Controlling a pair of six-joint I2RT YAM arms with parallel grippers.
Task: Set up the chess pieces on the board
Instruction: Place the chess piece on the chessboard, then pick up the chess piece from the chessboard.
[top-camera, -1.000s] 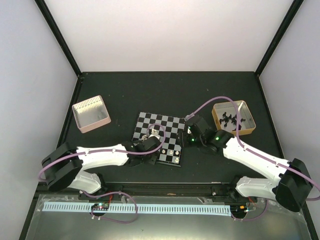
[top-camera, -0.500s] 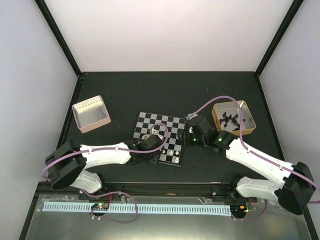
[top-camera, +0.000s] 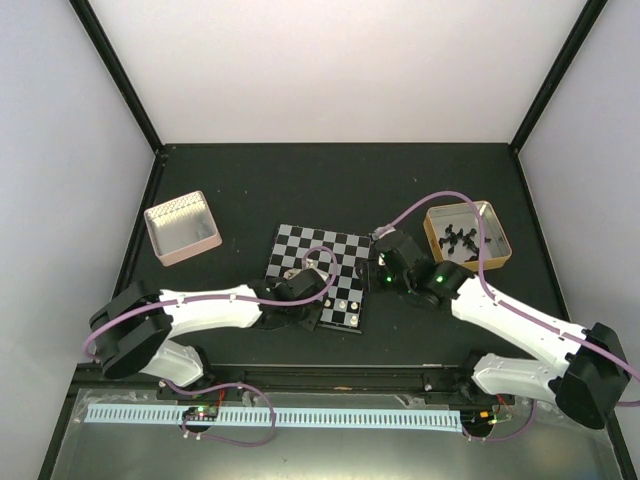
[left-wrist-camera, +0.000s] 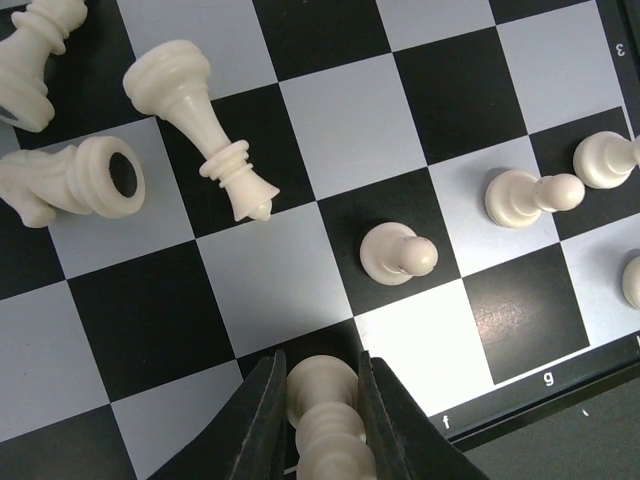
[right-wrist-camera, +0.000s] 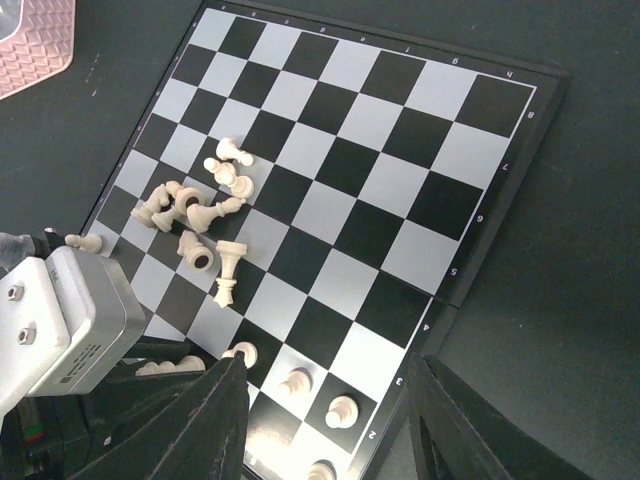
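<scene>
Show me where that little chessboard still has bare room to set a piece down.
The board is bare across its far half, and on the middle squares right of the heap of toppled white pieces. Crowded: that heap at the near left, and the near edge, where pawns stand and the left claw grips one piece.

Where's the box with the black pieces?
In the top view, the tan box sits right of the board, near the right pincer.

Dark table (top-camera: 300, 180) carries the board (top-camera: 345, 248) under the left gripper (left-wrist-camera: 318, 395), a pinkish tin (top-camera: 190, 250) well left of it, a tan tin (top-camera: 480, 220) near the right gripper (right-wrist-camera: 325, 410)
</scene>
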